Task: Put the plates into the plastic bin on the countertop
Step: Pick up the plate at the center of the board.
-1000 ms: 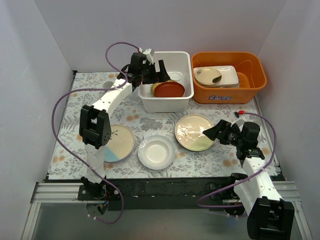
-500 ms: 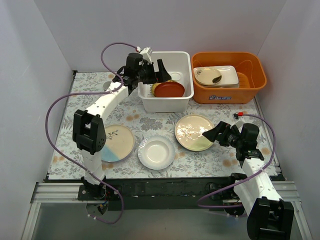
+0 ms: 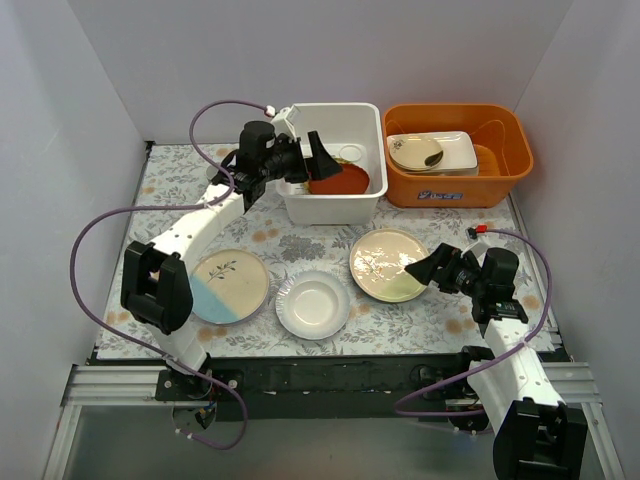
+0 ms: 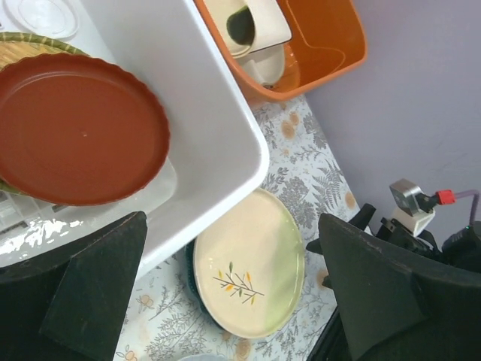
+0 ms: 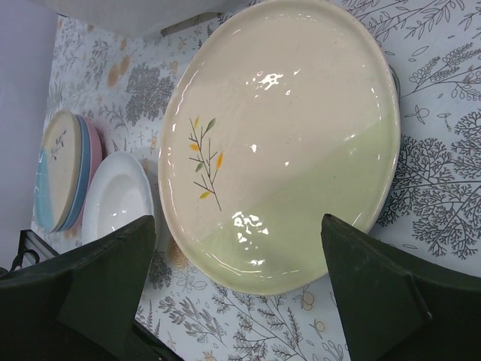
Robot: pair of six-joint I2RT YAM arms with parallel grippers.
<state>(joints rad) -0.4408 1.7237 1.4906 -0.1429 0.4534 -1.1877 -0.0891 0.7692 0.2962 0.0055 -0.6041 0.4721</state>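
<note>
The white plastic bin (image 3: 300,205) stands at the back of the fern-print countertop (image 3: 180,180). In it a red-brown scalloped plate (image 4: 79,128) lies on a woven yellow plate (image 4: 15,51). My left gripper (image 3: 312,160) is open and empty over the bin's left part; in its wrist view it (image 4: 230,218) hangs over the bin wall (image 4: 195,113). A cream-and-green sprig plate (image 5: 285,143) lies on a teal plate (image 4: 189,274). My right gripper (image 5: 237,222) is open, low at this plate's near-right edge (image 3: 388,265). A white plate (image 3: 313,303) and a cream-and-light-blue plate (image 3: 228,285) topping blue and pink ones (image 5: 83,173) lie in front.
The orange tub (image 3: 500,130) stands right of the bin and holds a rectangular white dish (image 3: 455,150) with a beige bowl (image 3: 415,150). A small clear dish (image 4: 45,15) lies at the bin's back. White walls close in the sides and back.
My left arm has swung its elbow to the left and the gripper has risen a little over the bin. The red-brown plate stays in the bin. The right arm has barely moved.
</note>
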